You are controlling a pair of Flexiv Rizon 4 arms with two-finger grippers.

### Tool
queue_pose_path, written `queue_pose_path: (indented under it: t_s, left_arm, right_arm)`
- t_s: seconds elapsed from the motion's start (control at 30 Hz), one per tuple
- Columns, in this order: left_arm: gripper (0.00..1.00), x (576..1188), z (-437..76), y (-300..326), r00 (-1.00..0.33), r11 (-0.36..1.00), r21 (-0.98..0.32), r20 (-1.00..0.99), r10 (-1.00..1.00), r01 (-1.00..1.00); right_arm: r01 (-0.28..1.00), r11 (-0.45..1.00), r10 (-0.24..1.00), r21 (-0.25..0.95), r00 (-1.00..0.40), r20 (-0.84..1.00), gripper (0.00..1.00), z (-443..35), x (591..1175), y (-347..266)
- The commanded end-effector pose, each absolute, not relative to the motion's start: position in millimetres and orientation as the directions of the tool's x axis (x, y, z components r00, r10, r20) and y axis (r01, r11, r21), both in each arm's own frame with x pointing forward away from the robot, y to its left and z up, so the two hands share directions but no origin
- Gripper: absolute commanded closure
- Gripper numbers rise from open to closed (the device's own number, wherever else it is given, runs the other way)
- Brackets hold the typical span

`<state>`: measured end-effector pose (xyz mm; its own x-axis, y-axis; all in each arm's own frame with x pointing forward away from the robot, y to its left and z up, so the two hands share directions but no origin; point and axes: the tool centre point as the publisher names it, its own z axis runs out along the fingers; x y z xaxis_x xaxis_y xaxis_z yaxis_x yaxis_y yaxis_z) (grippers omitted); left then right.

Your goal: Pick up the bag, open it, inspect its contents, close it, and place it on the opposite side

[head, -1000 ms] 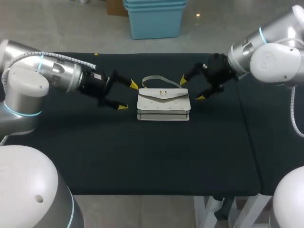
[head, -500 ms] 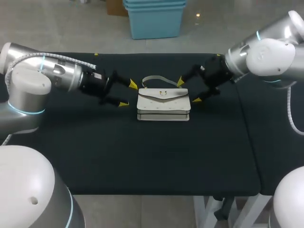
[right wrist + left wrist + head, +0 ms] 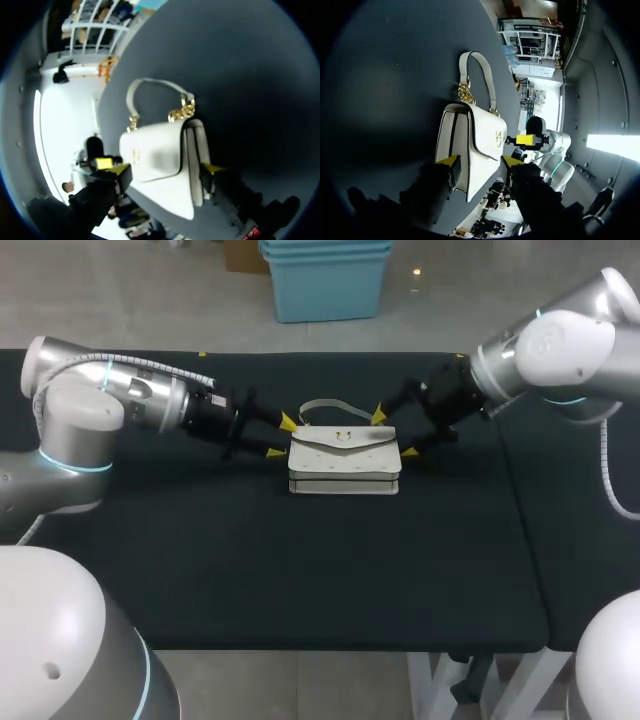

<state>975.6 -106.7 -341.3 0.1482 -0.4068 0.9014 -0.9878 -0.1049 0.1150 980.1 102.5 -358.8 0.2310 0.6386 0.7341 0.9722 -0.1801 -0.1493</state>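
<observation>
Closed in on the bag [image 3: 344,460] from both sides over the last second: left gripper [image 3: 281,437] now at its left end, right gripper [image 3: 394,434] at its right end. Bag itself unmoved, lying in the far middle of the black table [image 3: 300,570], handle [image 3: 330,407] flat on the cloth behind it.

Hemmed in only by the two grippers. Left fingers held apart, one yellow tip by the back corner, one by the front; right fingers likewise spread wide. Clamped on nothing.

From the left wrist, left gripper [image 3: 478,162] straddling the near end of the bag [image 3: 470,145], with a yellow tip of the other arm showing past the far end. From the right wrist, right gripper [image 3: 165,170] set the same way around the bag [image 3: 155,160]. Hard to tell whether any tip actually touches.

Boxy, smooth and white, with dark-edged seams, a fold-over flap [image 3: 345,440], a small gold clasp [image 3: 344,436] and gold chain links [image 3: 465,91] joining handle to body.
</observation>
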Motion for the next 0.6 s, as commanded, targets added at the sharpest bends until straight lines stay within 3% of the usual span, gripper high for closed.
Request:
queue_pose_path:
  t_s: [0.03,0.33,0.5,0.6]
  left_arm:
    - [0.51,981.5,-346.8,-110.0,0.145,-0.087,0.121,0.906,-0.397,-0.989]
    - [0.51,984.0,-356.2,-116.4,0.139,-0.07,0.121,0.905,-0.402,-0.99]
    - [0.53,987.9,-358.1,-119.6,0.137,-0.062,0.122,0.912,-0.388,-0.991]
    - [0.55,990.9,-361.5,-122.0,0.138,-0.062,0.124,0.91,-0.39,-0.99]
  right_arm:
    - [0.972,-0.167,0.626,-0.166,0.234,0.744,0.21,-360.9,984.9,102.3]
    - [0.971,-0.148,0.596,-0.188,0.239,0.767,0.25,-365.4,983.2,108.7]
    - [0.971,-0.144,0.583,-0.191,0.239,0.776,0.32,-365.3,982.0,111.9]
    - [0.97,-0.14,0.576,-0.198,0.242,0.781,0.42,-367.9,981.0,114.8]
